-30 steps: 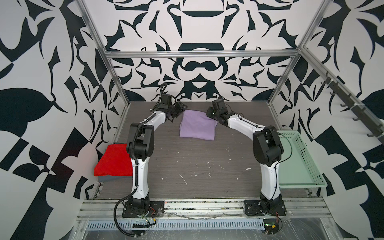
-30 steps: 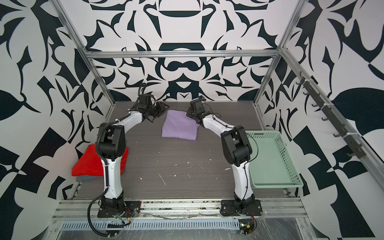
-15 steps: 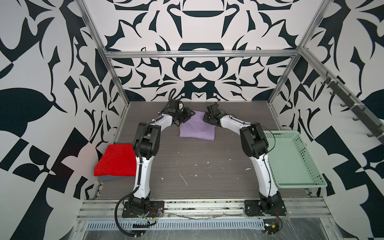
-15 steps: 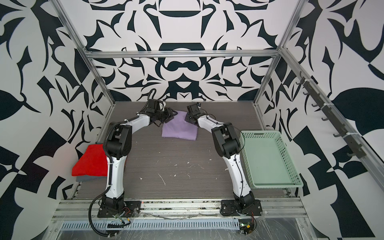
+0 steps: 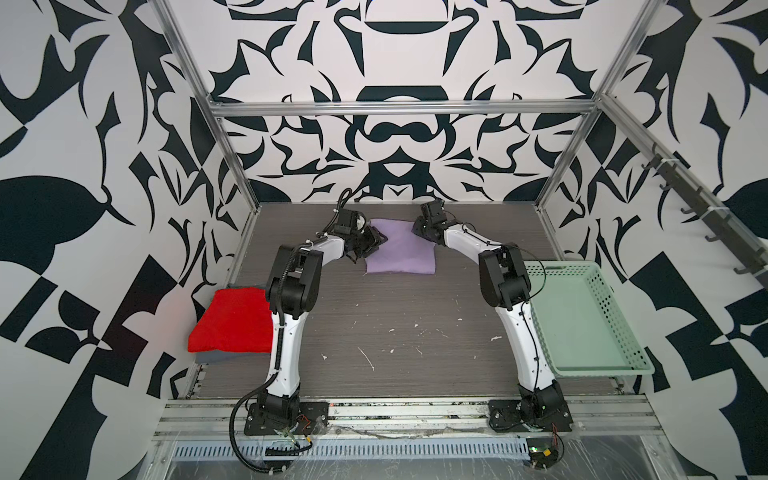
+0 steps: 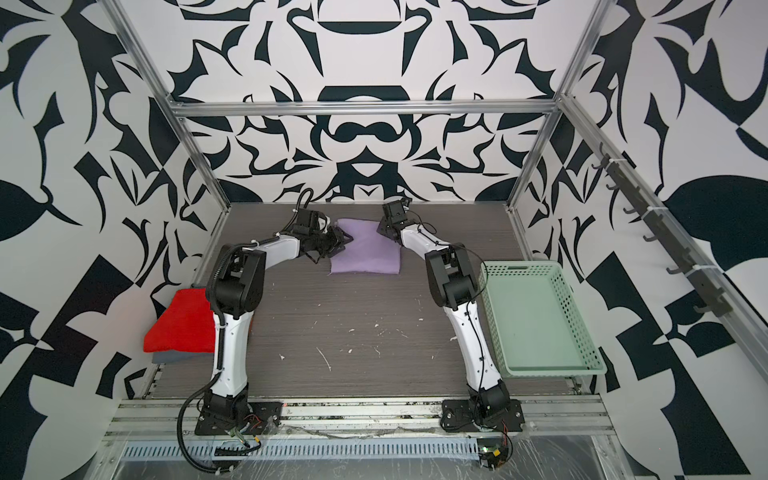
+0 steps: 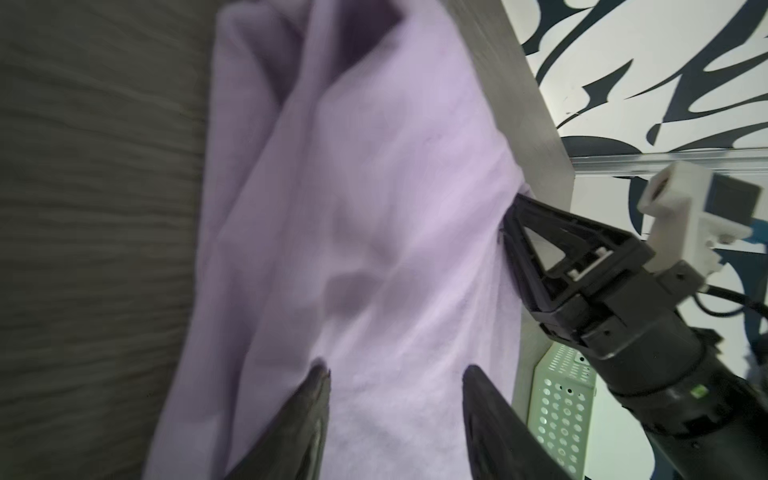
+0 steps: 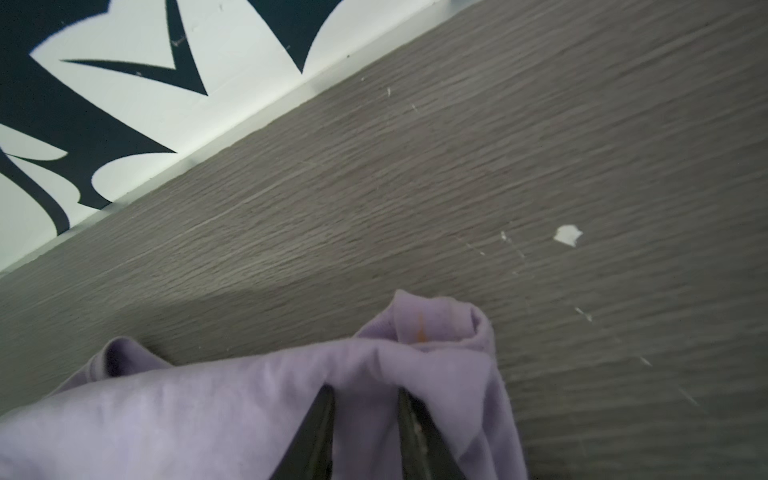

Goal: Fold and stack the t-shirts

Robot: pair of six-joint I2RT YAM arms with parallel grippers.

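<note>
Between right gripper (image 8: 365,391) fingers: lavender shirt (image 8: 208,409) corner pinched.

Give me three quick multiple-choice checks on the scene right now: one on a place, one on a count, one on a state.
1. Where does the red t-shirt lie?
A. On the grey-blue t-shirt at the table's left edge
B. In the mint-green basket
C. At the far middle of the table

2. How many t-shirts show in both top views?
A. Two
B. Three
C. Four

3. What is the right gripper doing?
A. Standing open above bare table
B. Pinching a corner of the lavender t-shirt
C. Holding the red t-shirt

Answers:
1 A: a grey-blue layer shows under the red cloth.
2 B: one red, one grey-blue and one lavender.
3 B: the right wrist view shows lavender cloth bunched between its fingers.
</note>
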